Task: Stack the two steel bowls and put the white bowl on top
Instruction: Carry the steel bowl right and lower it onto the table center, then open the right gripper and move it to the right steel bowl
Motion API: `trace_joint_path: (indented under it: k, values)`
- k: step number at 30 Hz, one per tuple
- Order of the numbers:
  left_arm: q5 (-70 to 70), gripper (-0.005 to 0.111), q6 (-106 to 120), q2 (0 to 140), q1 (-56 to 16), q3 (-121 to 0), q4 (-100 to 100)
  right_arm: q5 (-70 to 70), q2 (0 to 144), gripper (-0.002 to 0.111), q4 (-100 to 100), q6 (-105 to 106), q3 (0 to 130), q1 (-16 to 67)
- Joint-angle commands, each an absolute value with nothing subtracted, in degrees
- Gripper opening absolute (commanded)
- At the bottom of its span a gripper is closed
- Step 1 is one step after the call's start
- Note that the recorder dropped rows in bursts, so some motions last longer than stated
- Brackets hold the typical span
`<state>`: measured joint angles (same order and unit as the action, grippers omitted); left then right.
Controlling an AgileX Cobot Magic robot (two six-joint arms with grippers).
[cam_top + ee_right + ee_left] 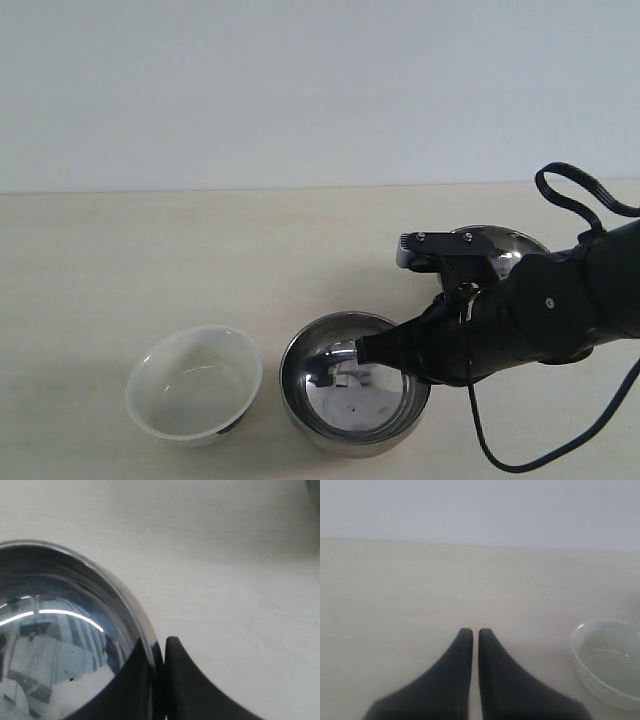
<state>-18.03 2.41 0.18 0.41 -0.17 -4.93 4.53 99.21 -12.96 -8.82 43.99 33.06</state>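
The white bowl (195, 385) stands upright at the front left of the table; the left wrist view shows it as the white bowl (610, 662) off to one side. A steel bowl (352, 395) sits just right of it. My right gripper (365, 352) is shut on that steel bowl (60, 630) at its rim, one finger inside and one outside, as the right gripper (159, 642) shows. The second steel bowl (497, 245) stands further back, half hidden by the right arm. My left gripper (471, 631) is shut and empty above bare table; the exterior view does not show it.
The pale wooden table (150, 260) ends at a plain white wall behind. A black cable (575, 195) loops above the right arm, and another trails onto the table at the front right.
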Motion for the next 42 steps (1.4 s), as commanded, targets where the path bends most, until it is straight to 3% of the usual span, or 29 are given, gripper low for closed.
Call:
trace_joint_path:
  k: [1,20,21,23,24,26,34,42]
  values:
    - [-17.6,0.004,2.14,0.0,0.12,0.0,-4.93,4.1,98.93,0.0,-12.87,-8.06,44.04,33.05]
    - [-17.6,0.004,2.14,0.0,0.12,0.0,-4.93,6.25,98.48,0.0,-12.62,-6.5,44.16,33.05]
    - [-17.6,0.004,2.14,0.0,0.12,0.0,-4.93,6.25,98.48,0.002,-12.62,-6.5,44.16,33.05]
    - [-17.6,0.004,2.14,0.0,0.12,0.0,-4.93,6.11,98.48,0.017,-12.62,-6.5,44.3,33.05]
    - [-17.6,0.004,2.14,0.0,0.12,0.0,-4.93,7.19,98.48,0.035,-12.62,-6.5,45.39,33.05]
    - [-17.6,0.004,2.14,0.0,0.12,0.0,-4.93,10.29,98.48,0.053,-12.62,-6.5,47.96,33.05]
    - [-17.6,0.004,2.14,0.0,0.12,0.0,-4.93,14.48,94.76,0.054,-12.49,-5.68,52.73,32.94]
    - [-17.6,0.004,2.14,0.0,0.12,0.0,-4.93,18.84,86.51,0.054,-12.52,-6.0,52.73,26.54]
